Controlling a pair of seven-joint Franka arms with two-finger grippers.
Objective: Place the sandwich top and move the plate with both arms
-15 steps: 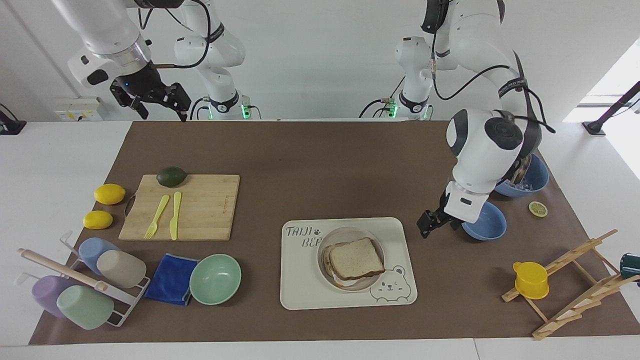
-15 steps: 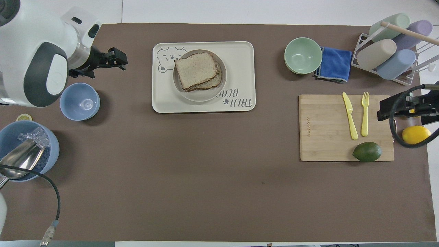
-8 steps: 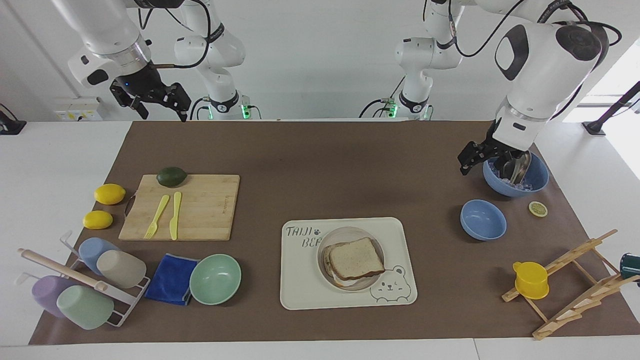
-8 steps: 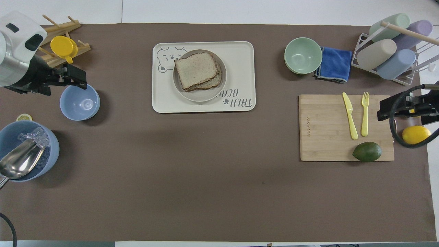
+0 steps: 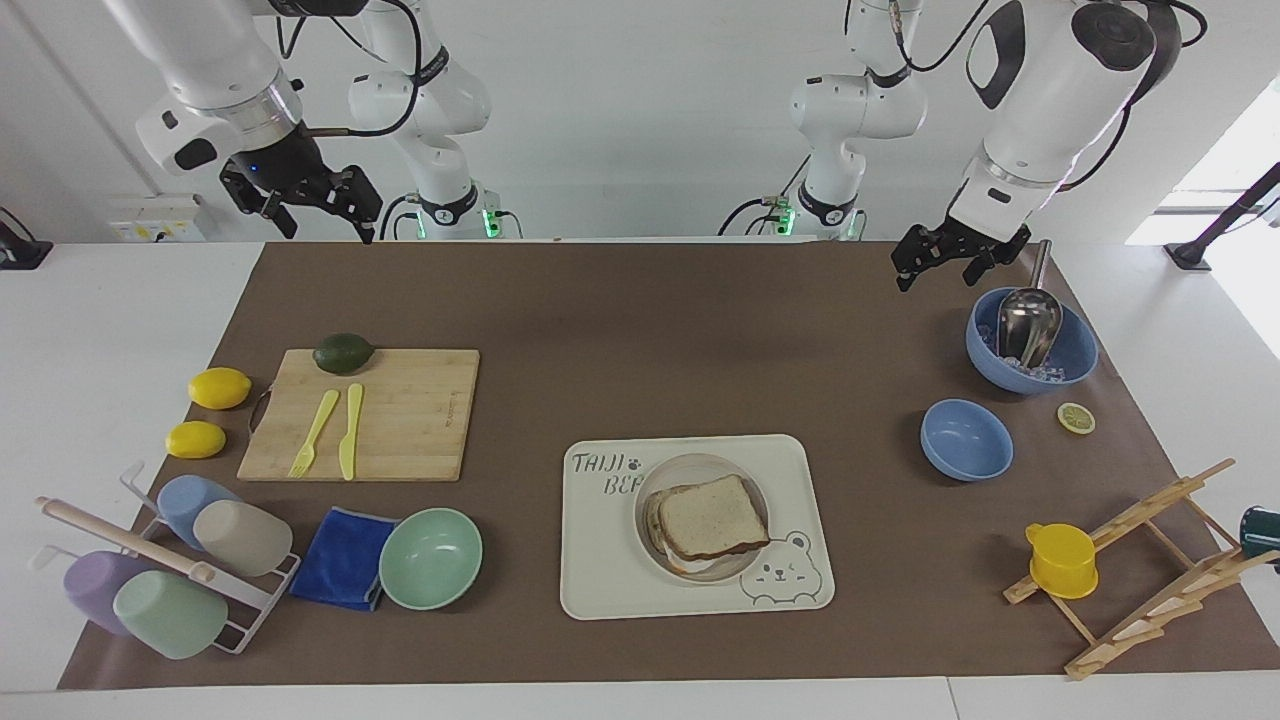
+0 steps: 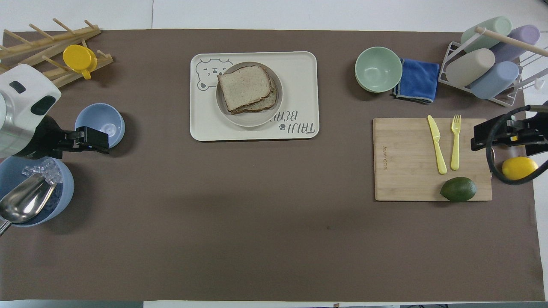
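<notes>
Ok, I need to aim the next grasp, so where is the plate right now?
The plate sits on the bear-printed tray, with the sandwich top on it, farther from the robots than the table's middle; the mint-green bowl lies beside the tray toward the right arm's end.

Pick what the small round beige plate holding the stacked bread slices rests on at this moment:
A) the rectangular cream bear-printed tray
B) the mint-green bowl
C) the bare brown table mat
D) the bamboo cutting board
A: the small round beige plate, with the plain wholemeal bread slice on top of its stack, sits inside the rectangular cream bear-printed tray, apart from the board and the bowl.
</notes>
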